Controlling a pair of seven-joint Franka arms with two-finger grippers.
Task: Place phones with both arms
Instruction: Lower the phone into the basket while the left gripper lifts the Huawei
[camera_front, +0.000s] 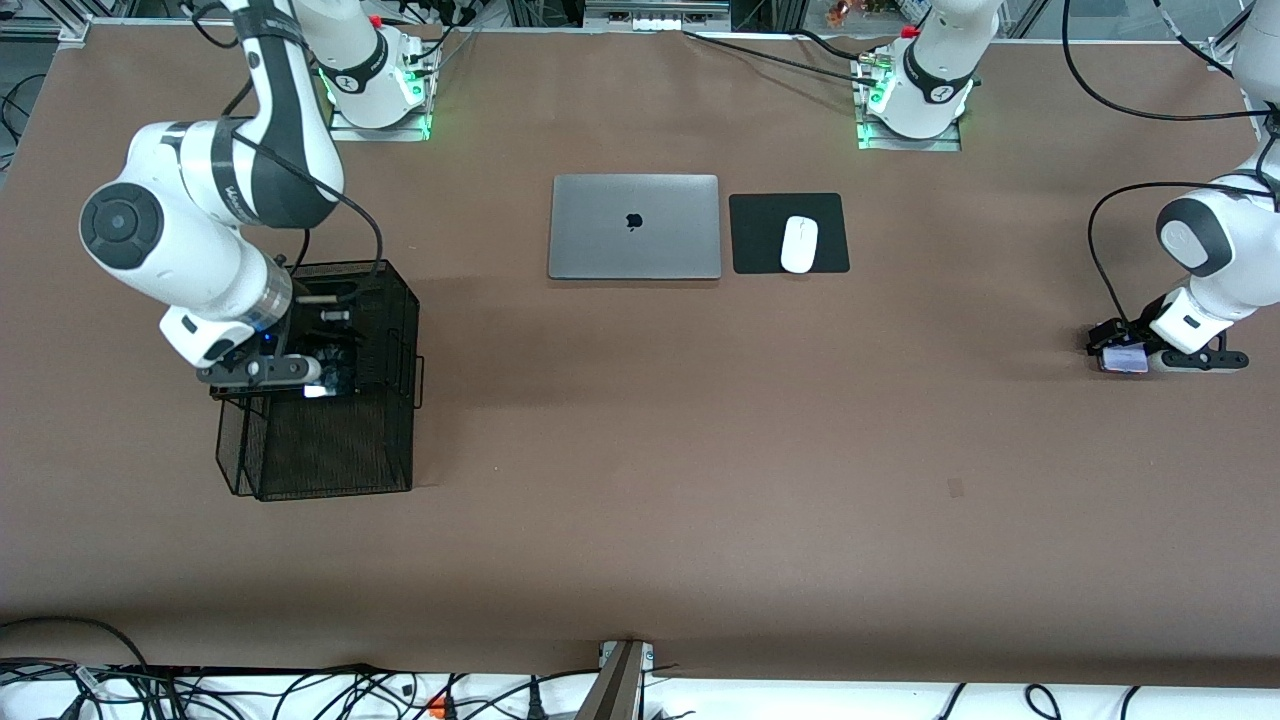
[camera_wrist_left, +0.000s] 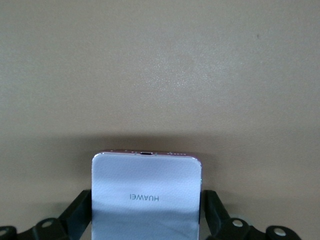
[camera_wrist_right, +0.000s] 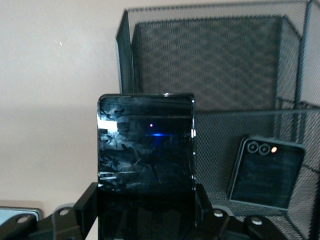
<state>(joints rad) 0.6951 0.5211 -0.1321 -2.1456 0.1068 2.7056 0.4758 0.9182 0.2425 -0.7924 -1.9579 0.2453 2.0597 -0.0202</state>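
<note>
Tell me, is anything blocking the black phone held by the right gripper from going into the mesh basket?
Nothing visible does. The right gripper holds the black phone over the mesh basket, whose top is open. A folded phone already stands inside, to one side.

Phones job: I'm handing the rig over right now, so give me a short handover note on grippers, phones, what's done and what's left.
Right gripper: shut on the glossy black phone, held over the black mesh basket at the right arm's end of the table.
Left gripper: down at the table at the left arm's end, fingers on either side of the pale lilac-white phone; grip not confirmed.
Done: one small dark folded phone already in the basket.
Left: release the black phone into the basket; grasp the pale phone and bring it over.
</note>
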